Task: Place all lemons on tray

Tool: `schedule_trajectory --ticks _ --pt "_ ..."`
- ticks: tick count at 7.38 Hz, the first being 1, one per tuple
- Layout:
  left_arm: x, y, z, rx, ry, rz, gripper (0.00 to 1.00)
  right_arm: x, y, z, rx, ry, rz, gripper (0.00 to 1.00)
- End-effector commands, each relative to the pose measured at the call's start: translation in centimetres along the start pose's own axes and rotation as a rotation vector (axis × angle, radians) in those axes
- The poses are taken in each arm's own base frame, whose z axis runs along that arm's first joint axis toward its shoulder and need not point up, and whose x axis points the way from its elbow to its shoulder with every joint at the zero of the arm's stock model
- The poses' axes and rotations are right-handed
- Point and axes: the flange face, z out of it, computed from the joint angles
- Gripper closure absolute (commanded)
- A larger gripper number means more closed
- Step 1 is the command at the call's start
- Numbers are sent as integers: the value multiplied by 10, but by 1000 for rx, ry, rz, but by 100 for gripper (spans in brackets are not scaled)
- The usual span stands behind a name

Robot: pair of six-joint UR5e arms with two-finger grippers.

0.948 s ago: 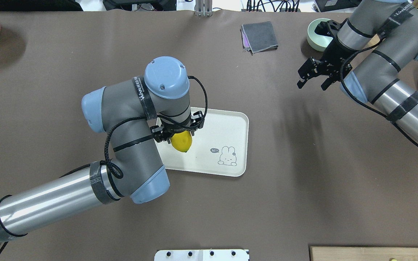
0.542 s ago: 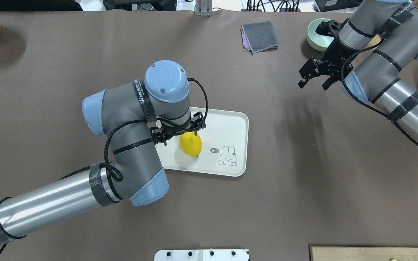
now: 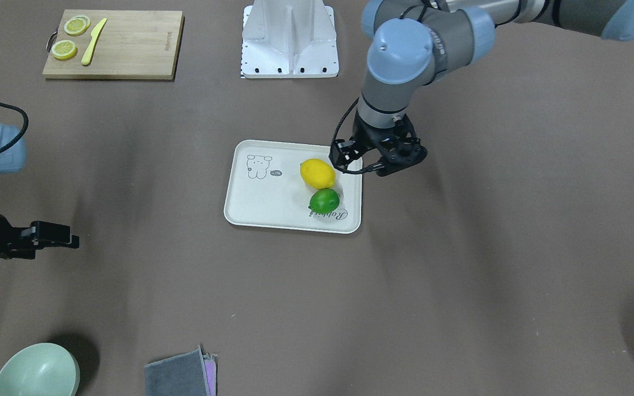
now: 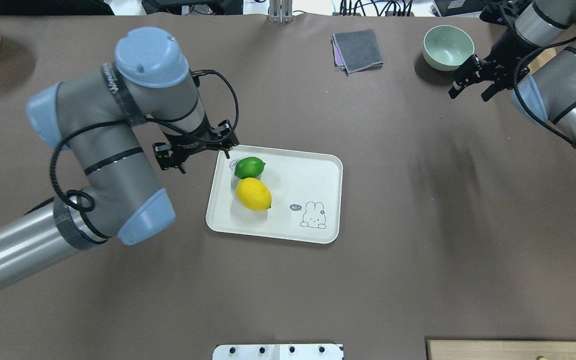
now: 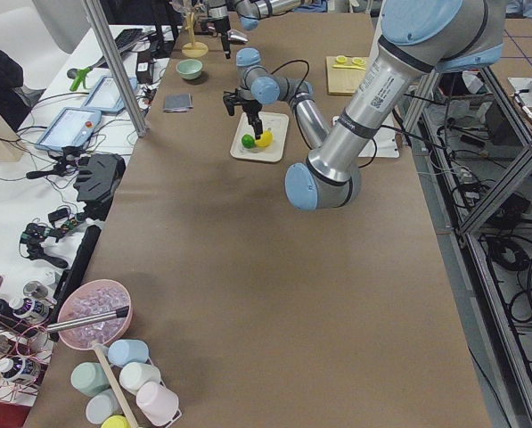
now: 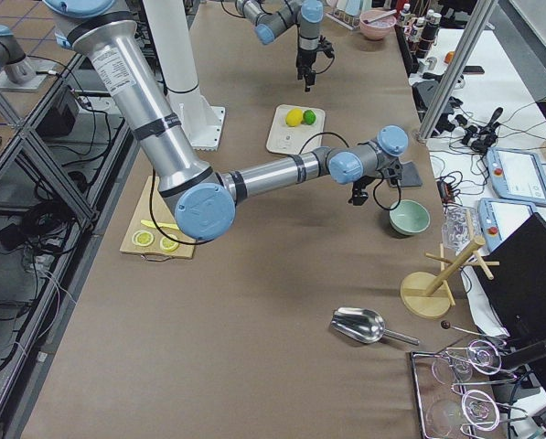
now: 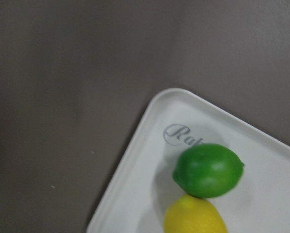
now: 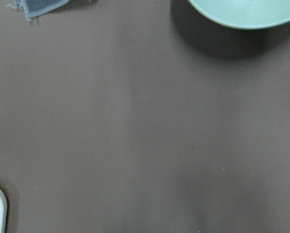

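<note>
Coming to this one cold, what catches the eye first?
Two lemons, the yellow lemon and the green lemon, lie touching on the cream tray at mid-table. The left gripper hangs open and empty just off the tray's corner nearest them; the right gripper is open near the green bowl.

I read the overhead view from behind and above the robot's base (image 4: 278, 351), looking forward and down. The front-facing view looks steeply down from across the table (image 3: 460, 275), so left and right swap between them; both hold the tray (image 4: 293, 170) near centre. The two side views look along the table from its ends, far off, and show that tray small. The left wrist view sits close over one tray corner. The right wrist view sits close over the table, with a bowl (image 8: 242, 12) at its top edge.
</note>
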Motion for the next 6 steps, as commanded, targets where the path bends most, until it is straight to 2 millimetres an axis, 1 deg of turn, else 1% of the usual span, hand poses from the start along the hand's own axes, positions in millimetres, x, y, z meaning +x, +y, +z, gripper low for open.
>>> schedule_trajectory --ticks 1,2,3,4,5,6 --pt "-94 -50 -33 16 -40 87 2 60 11 -23 42 46 24 0" --pt "-144 -64 -39 22 -71 132 2 88 18 -33 70 95 58 0" --pt "-196 -74 -37 1 -95 181 2 110 34 -48 97 152 99 0" --pt "-240 -89 -38 -6 -115 221 2 123 62 -61 82 168 161 0" --pt "-284 -107 -40 -5 -143 247 2 133 97 -60 74 171 173 0" --pt "-337 -123 -41 -18 -173 284 2 140 128 -61 75 173 178 0"
